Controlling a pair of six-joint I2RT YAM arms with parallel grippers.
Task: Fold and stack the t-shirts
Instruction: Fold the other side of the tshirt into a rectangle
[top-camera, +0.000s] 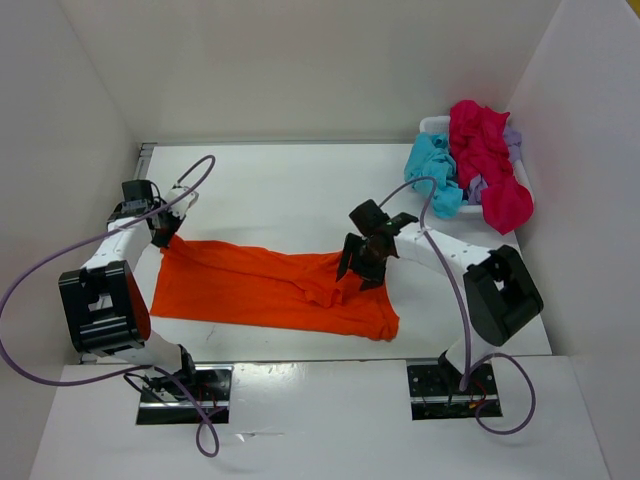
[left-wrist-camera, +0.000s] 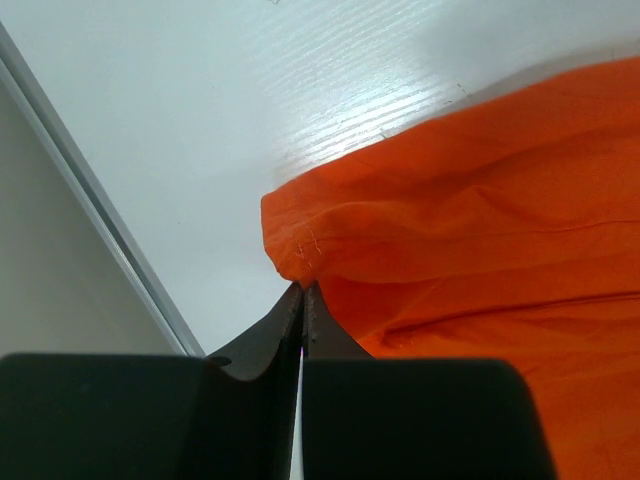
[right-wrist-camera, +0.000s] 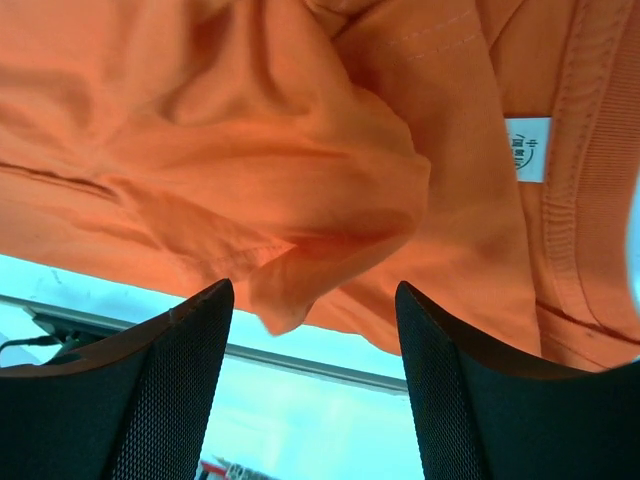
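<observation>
While the left gripper (top-camera: 165, 232) pinches the orange t-shirt (top-camera: 250, 285) corner by the left wall (top-camera: 60, 150), right gripper (top-camera: 360, 272) spread open over bunched folds, bare table (top-camera: 290, 185) beyond.

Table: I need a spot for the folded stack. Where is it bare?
Bare: the far table strip between the orange shirt and the back wall, left of the basket. Crowded: the middle under the shirt, and the far right corner.

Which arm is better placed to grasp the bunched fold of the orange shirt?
Right. The right gripper is open above that fold of the orange shirt; the left gripper is shut on its far corner.
</observation>
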